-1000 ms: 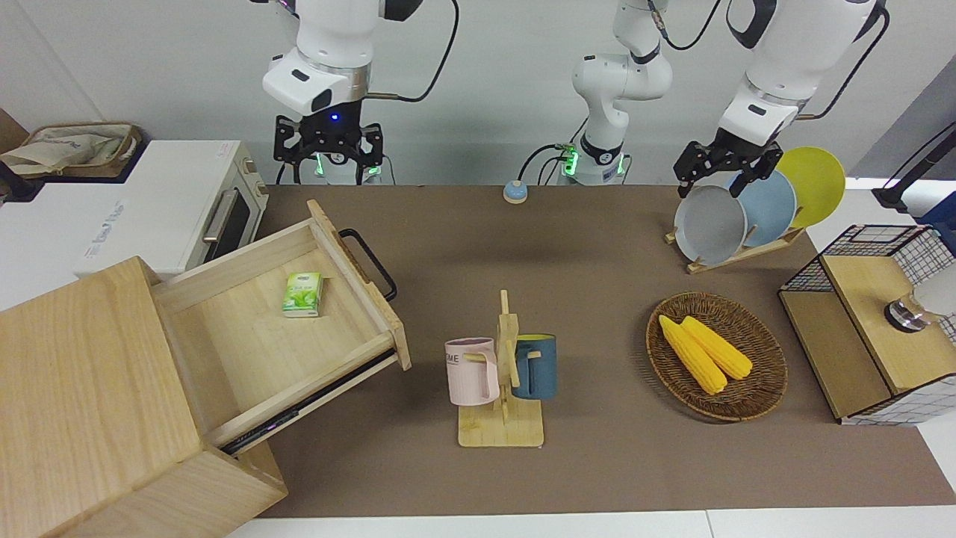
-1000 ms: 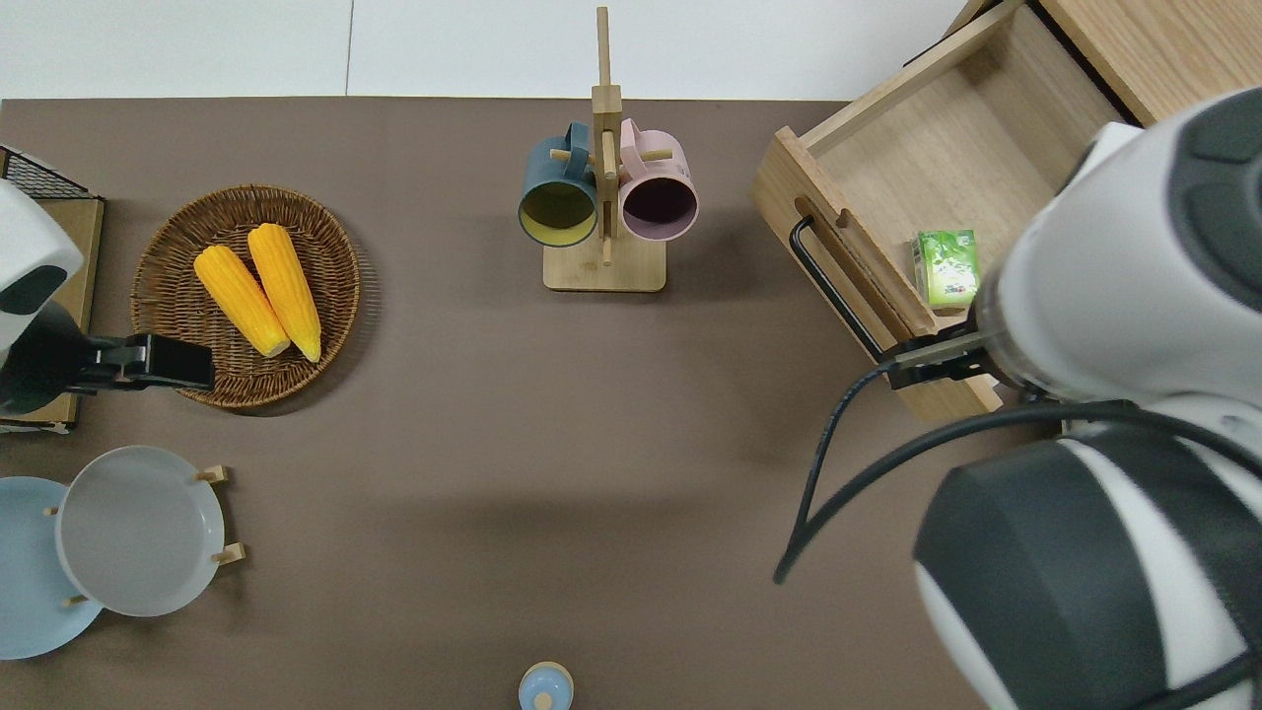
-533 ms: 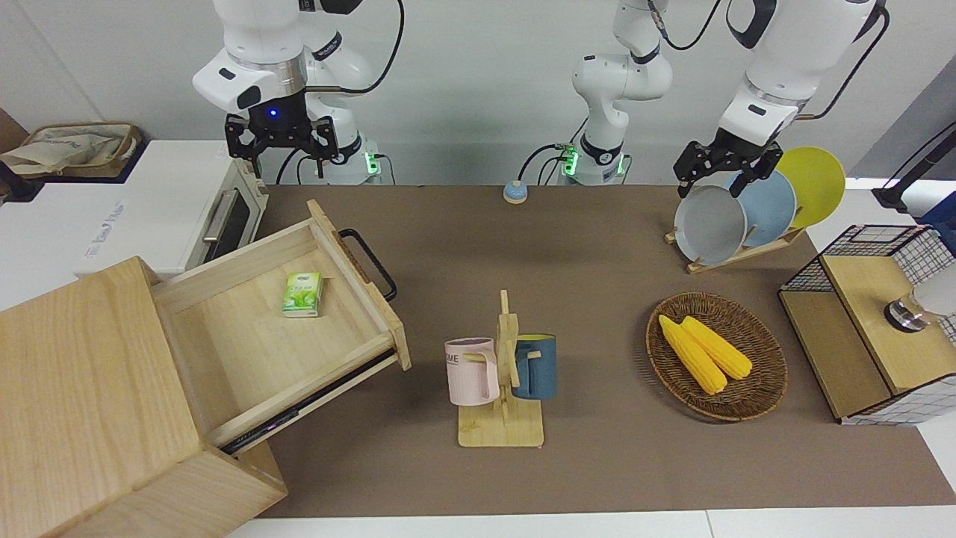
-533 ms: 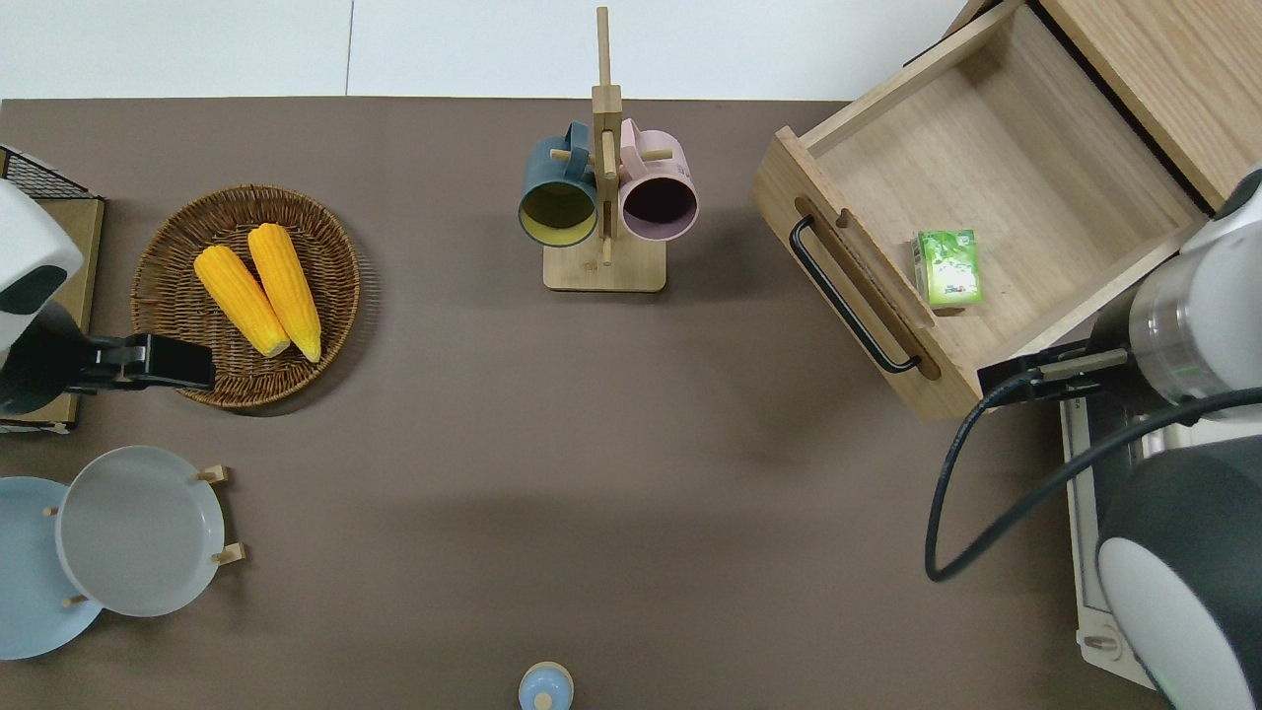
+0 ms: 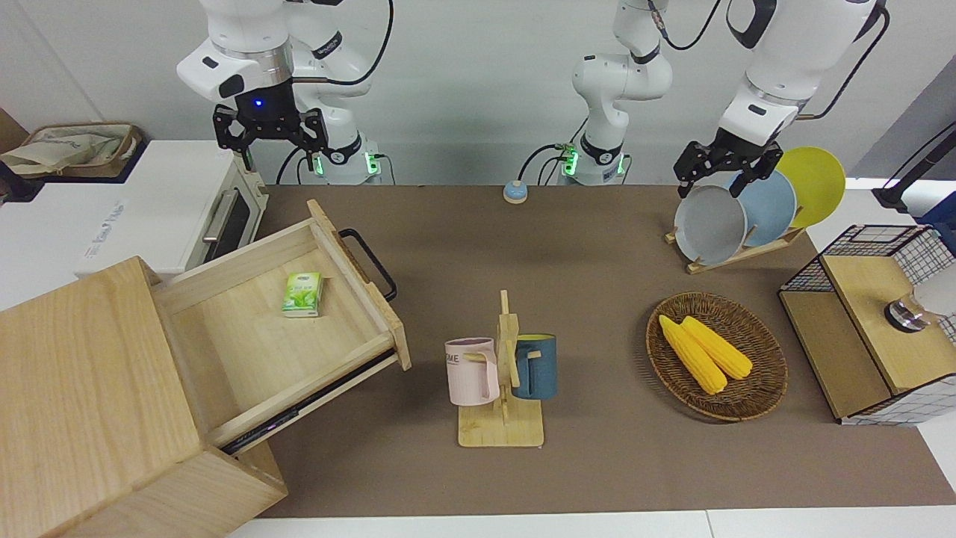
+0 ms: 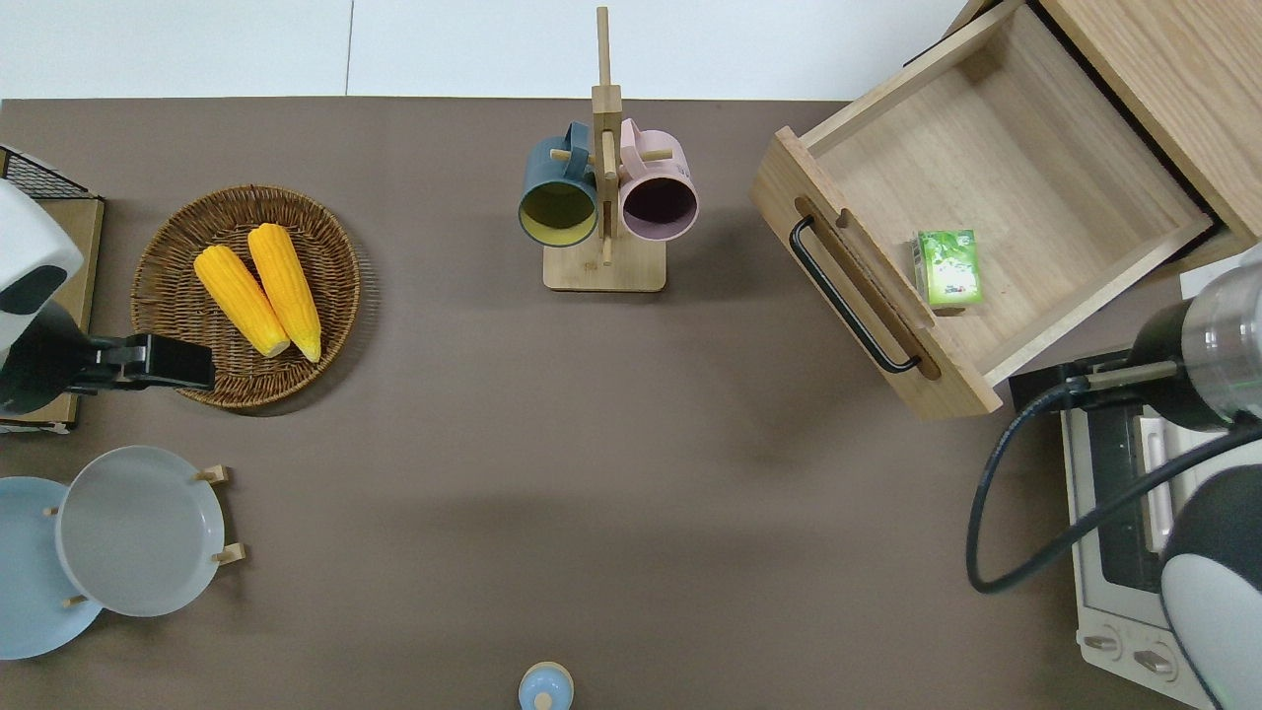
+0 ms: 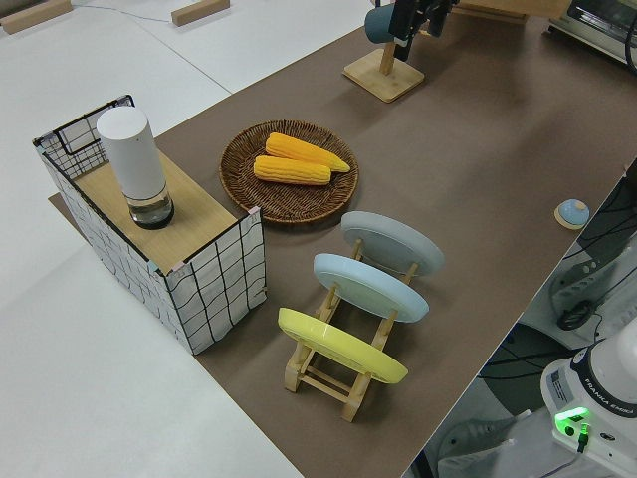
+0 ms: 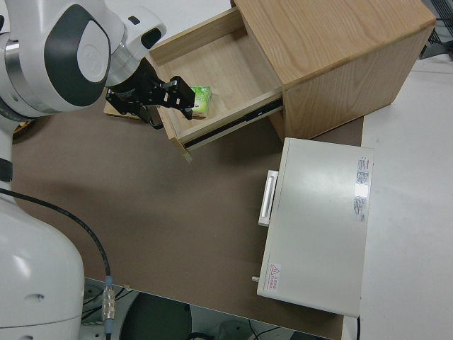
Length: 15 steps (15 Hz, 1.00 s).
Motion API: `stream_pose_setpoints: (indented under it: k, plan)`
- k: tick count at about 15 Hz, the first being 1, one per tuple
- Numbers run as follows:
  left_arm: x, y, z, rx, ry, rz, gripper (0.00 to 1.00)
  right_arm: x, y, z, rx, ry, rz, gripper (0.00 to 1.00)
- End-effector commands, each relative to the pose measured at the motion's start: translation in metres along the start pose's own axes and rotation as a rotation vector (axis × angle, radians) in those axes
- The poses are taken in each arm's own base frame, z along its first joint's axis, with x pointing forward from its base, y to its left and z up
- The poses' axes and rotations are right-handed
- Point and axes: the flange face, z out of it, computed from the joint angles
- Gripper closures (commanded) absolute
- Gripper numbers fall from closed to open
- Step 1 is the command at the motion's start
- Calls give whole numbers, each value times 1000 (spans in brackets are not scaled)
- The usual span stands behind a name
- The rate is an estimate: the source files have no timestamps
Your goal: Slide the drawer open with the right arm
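Note:
The drawer [image 5: 246, 344] stands pulled far out of the pale-wood cabinet [image 5: 82, 388], with its black bar handle [image 5: 370, 261] toward the middle of the table. A small green pack [image 5: 302, 294] lies in it. My right gripper [image 5: 270, 133], with the blue wrist light, hangs open and holds nothing, up in the air and apart from the handle. In the overhead view the right arm [image 6: 1208, 365] is over the white toaster oven [image 6: 1124, 532], beside the drawer's [image 6: 1006, 187] nearer corner, and hides the gripper. The left arm with its gripper [image 5: 718, 173] is parked.
A mug rack [image 5: 502, 373] with a pink and a blue mug stands mid-table. Toward the left arm's end are a wicker basket [image 5: 762, 388] with two corn cobs, a plate rack [image 5: 739, 209] and a wire-grid box [image 5: 874, 329]. A blue button [image 5: 514, 192] sits near the robots.
The right arm has swung away from the drawer front's nearer end toward its own end of the table, now over the toaster oven. The drawer has not moved.

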Motion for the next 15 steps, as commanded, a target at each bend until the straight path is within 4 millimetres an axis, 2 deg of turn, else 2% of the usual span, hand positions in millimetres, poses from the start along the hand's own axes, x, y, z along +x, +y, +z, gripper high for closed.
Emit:
stream_pose_setpoints:
  k: [1, 7, 9, 15]
  plan:
    - [-4, -2, -4, 12, -2, 1, 2, -6, 10, 1, 54, 9, 3, 15]
    - [-4, -2, -4, 12, -3, 1, 5, -5, 10, -6, 59, 1, 4, 15]
    - [-4, -2, -4, 12, -3, 1, 2, -4, 4, -13, 68, 5, -5, 15]
    - [-4, -2, -4, 12, -3, 1, 5, -4, 18, -12, 118, -7, 23, 15]
